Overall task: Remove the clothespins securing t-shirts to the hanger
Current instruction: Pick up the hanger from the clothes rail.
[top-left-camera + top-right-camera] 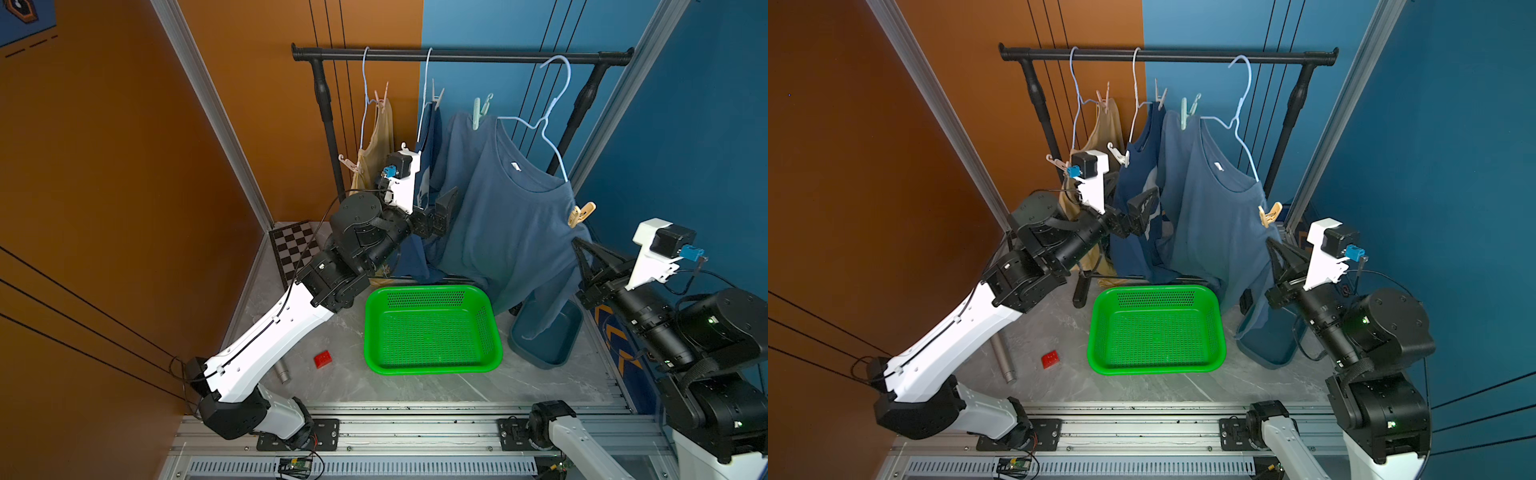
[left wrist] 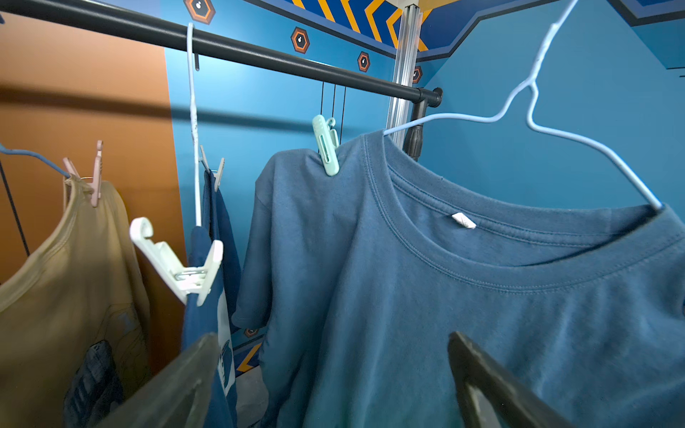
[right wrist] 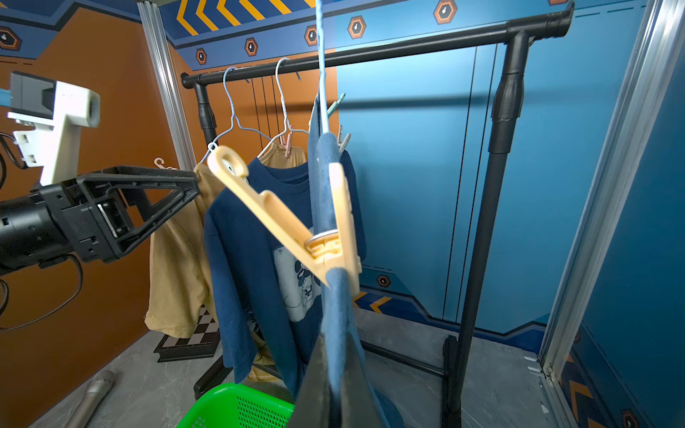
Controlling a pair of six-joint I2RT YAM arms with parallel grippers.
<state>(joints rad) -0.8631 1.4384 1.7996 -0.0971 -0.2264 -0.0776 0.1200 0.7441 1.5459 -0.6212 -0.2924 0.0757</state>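
Three t-shirts hang on wire hangers: pale yellow [image 2: 55, 278], navy [image 3: 252, 241] and slate blue [image 1: 511, 216]. A yellow clothespin [image 3: 296, 222] clamps the slate blue shirt's near shoulder. Just below it my right gripper [image 3: 335, 355] is shut on that shirt's fabric. A mint clothespin [image 2: 326, 148] holds its far shoulder. A white clothespin [image 2: 178, 263] grips the navy shirt, and a pink one [image 2: 97, 174] grips the yellow shirt. My left gripper [image 2: 330, 337] stands open in front of the navy and slate blue shirts, with nothing between its fingers.
The black rail [image 1: 457, 55] carries the yellow and navy shirts' hangers. A green basket [image 1: 432, 369] sits on the floor below the shirts, with a blue tub [image 1: 552, 353] to its right. A red block [image 1: 323, 358], a metal cylinder [image 1: 284, 374] and a chessboard [image 1: 293, 245] lie at the left.
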